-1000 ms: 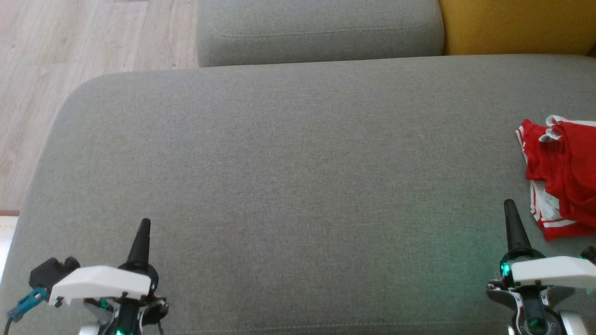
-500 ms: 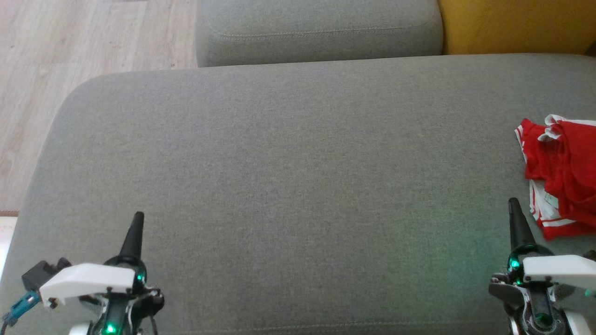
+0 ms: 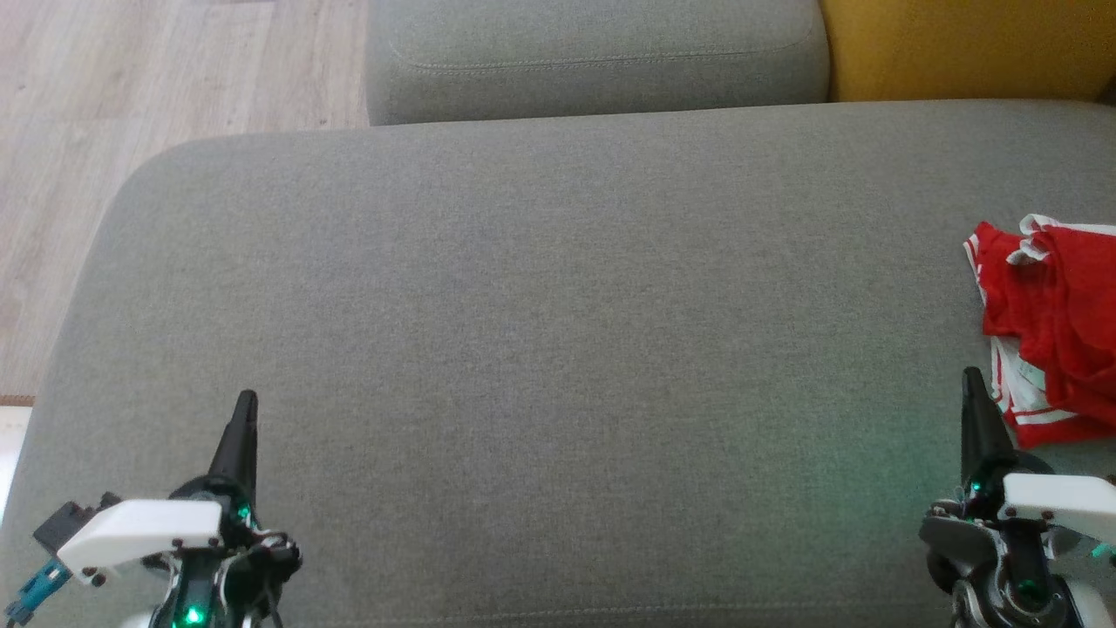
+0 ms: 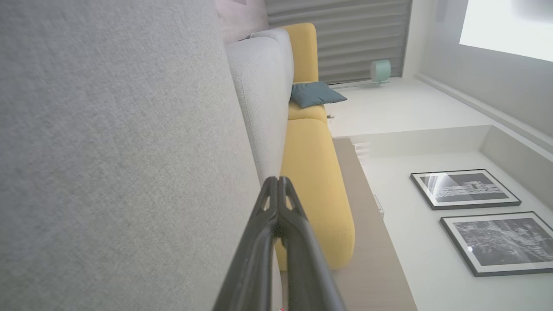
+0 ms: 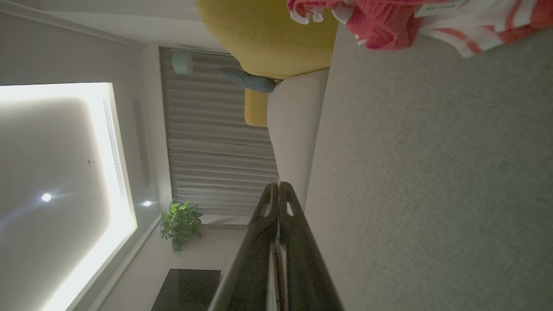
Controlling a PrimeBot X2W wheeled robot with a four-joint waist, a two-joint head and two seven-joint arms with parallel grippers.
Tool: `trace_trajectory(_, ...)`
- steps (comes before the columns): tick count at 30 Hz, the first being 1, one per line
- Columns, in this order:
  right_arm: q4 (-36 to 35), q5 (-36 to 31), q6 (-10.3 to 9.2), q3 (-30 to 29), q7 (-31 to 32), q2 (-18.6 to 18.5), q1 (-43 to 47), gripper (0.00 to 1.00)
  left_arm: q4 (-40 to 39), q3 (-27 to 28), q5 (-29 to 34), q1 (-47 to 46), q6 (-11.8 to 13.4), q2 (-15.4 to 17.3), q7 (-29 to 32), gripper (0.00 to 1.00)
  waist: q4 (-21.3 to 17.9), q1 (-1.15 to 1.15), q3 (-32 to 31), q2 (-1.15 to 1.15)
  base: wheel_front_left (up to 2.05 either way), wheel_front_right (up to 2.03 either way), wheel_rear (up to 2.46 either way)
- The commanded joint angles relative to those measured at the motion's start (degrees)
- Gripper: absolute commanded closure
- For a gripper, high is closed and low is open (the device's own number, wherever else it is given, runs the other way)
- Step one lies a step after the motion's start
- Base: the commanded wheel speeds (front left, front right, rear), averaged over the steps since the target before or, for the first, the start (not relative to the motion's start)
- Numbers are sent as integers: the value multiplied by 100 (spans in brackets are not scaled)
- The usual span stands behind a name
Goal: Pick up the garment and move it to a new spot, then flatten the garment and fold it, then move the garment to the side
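Note:
The garment [image 3: 1051, 327] is a crumpled red piece with white trim, lying at the right edge of the grey sofa seat [image 3: 558, 349]; its right part runs out of the head view. It also shows at the top of the right wrist view, garment [image 5: 389, 21]. My right gripper [image 3: 970, 377] is shut and empty, its tip just left of the garment's lower edge and apart from it. My left gripper [image 3: 247, 399] is shut and empty at the seat's lower left. In the wrist views the left gripper [image 4: 276, 180] and right gripper [image 5: 276, 185] have their fingers pressed together.
A grey back cushion [image 3: 593, 57] stands behind the seat, with a yellow cushion [image 3: 968, 48] to its right. Wooden floor [image 3: 105, 113] lies past the seat's left edge. The seat is bare grey fabric between the two grippers.
Both grippers have tilted: the left tip has shifted left and slightly up, the right tip slightly right and up. The garment has not moved.

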Motion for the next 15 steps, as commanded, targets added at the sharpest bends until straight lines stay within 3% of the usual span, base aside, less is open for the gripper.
trace_trajectory(1, -147, 187, 36, 93, 43, -118, -310, 100, -145, 254, -162, -370, -67, 23, 53, 100, -1, 0, 0, 0, 0, 0, 0)
trace_trajectory(9, -47, 776, 39, 53, 73, -116, -385, 100, -115, 432, -732, -412, -182, -44, 190, 100, -6, 0, 3, 0, 0, 0, 0)
trace_trajectory(15, -47, 767, 39, 42, 82, -109, -386, 100, -115, 442, -725, -413, -182, -51, 197, 100, -6, 0, 3, 0, 0, 0, 0)
